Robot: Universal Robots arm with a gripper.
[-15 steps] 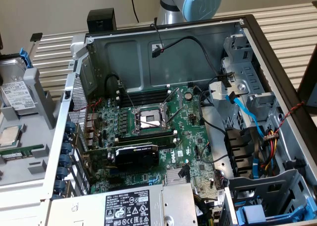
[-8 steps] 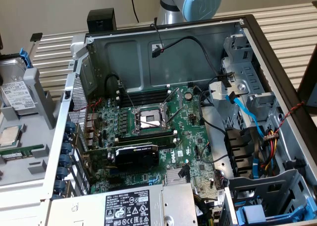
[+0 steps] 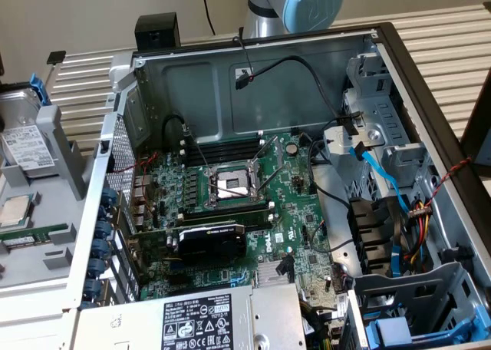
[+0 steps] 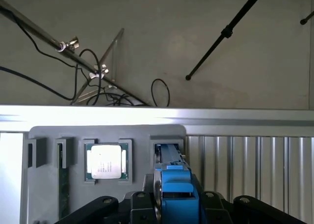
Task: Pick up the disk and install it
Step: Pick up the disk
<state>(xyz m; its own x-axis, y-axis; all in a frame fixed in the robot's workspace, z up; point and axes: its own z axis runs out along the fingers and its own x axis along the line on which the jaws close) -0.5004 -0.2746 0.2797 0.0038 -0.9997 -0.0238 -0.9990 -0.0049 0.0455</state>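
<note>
Gripper is mostly cut off in the wrist view, so I can't tell if the jaws are pinching the disk or just straddling it. It stands edge-on in a grey tray slot, near the CPU chip. The tray sits on a slatted metal table, with loose cables on the grey floor beyond.

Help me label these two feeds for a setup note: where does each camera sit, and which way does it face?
Exterior view: off the arm, above the open computer case, looking down into it; the arm's blue-capped joint shows beyond the case.
Wrist view: on the wrist, looking past the gripper and the disk's blue carrier, across the grey tray to the floor.
Shared: the tray, the CPU chip and the disk, at the exterior view's left.
</note>
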